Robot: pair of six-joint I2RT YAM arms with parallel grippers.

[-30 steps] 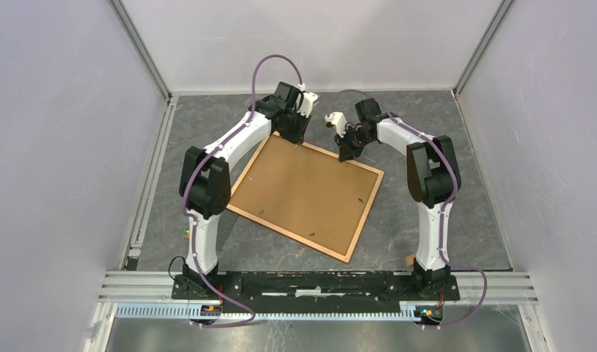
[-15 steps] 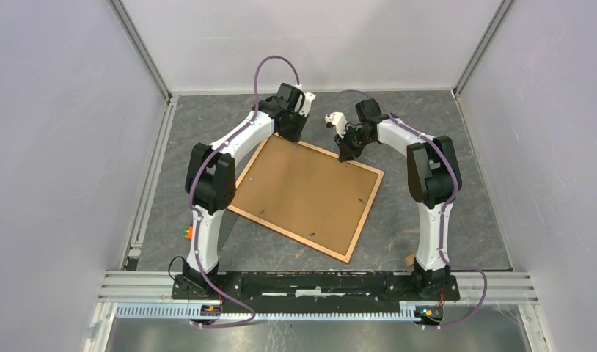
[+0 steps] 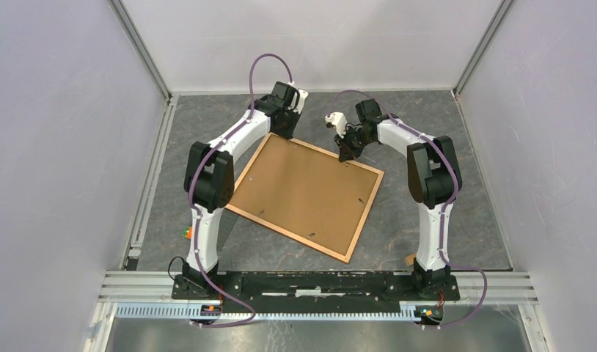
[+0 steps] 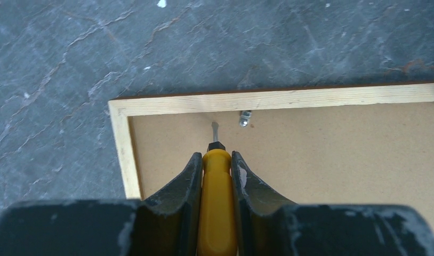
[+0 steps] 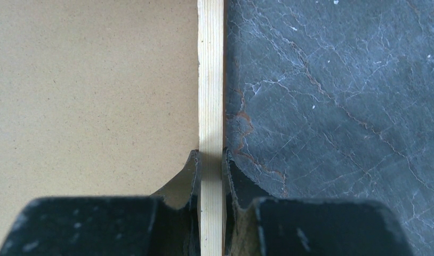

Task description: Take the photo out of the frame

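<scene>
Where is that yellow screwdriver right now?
In the left wrist view, the yellow screwdriver is clamped in the left tool, its tip over the brown backing board inside the frame's corner, beside a small metal clip.

One frame (image 3: 303, 194), one screwdriver (image 4: 217, 205), two arms (image 3: 207, 180) (image 3: 431, 176)

Dark grey marbled tabletop (image 3: 442, 117), pale lilac side walls (image 3: 61, 147), white back wall (image 3: 310, 40) beyond the far edge, aluminium posts (image 3: 141, 51) at far corners, aluminium rail (image 3: 501, 281) along the near edge, even light.

The left tool (image 4: 215, 160) has drawn back along the frame (image 3: 303, 194) toward its far-left corner.
</scene>
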